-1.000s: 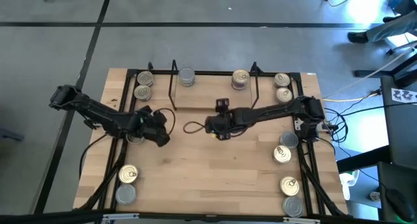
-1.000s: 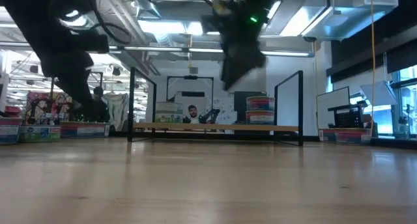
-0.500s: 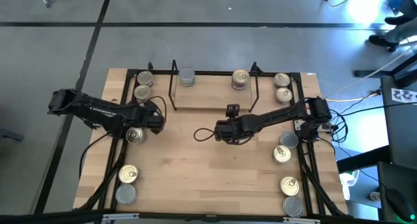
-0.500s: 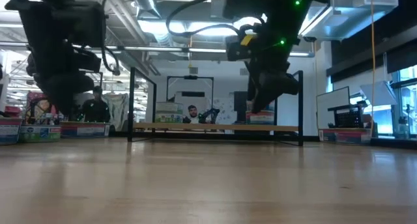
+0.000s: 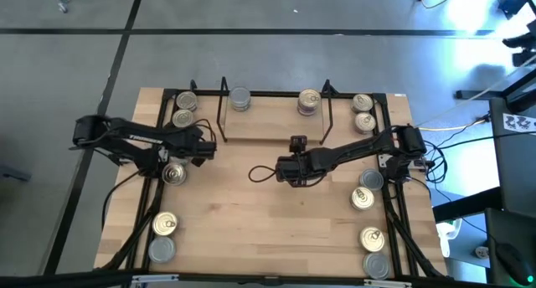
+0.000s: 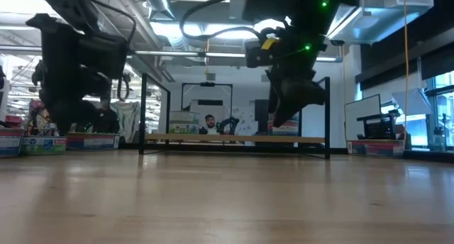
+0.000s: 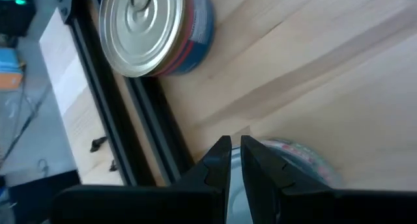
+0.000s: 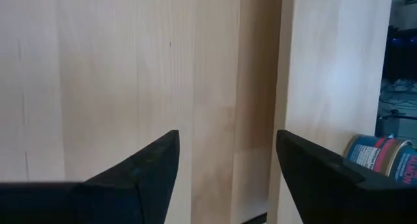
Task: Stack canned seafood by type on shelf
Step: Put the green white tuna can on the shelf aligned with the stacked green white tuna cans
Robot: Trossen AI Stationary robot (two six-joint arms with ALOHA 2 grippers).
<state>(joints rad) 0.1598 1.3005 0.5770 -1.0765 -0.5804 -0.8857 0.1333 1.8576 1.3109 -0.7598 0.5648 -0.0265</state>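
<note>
On the tabletop [image 5: 251, 229], far edge, sits the shelf [image 5: 272, 116]: black wire frame, light board. It holds a short stack of silver-top tins [image 5: 240, 99] at its left end and a short stack w/ gold-ring lid [image 5: 309, 101] at its right end.

Other tins lie loose round the edges:
- 2 at far left corner [image 5: 184, 109], just outside shelf's left loop
- 2 at far right corner [image 5: 363, 110]
- 2 mid right edge [image 5: 364, 190]
- 2 near right corner [image 5: 373, 251]
- 2 near left corner [image 5: 162, 238]
- 1 gold-lid tin [image 5: 174, 173] left of centre, just beside the left arm

Left gripper [image 5: 206, 144] hangs over the tabletop between the far-left pair and that single tin, near the shelf's left end. Its fingers [image 7: 220, 165] are clenched almost together w/ nothing between; wrist view shows one tin [image 7: 155, 28] ahead by the black frame rail [image 7: 114, 113] and another tin's rim [image 7: 293, 160] just under the tips.

Right gripper [image 5: 283, 168] hovers over bare wood at centre, in front of the shelf. Fingers [image 8: 146, 162] spread wide, released, gripping nothing; a blue-label tin [image 8: 381, 155] shows far off at the edge of its wrist view.
</note>
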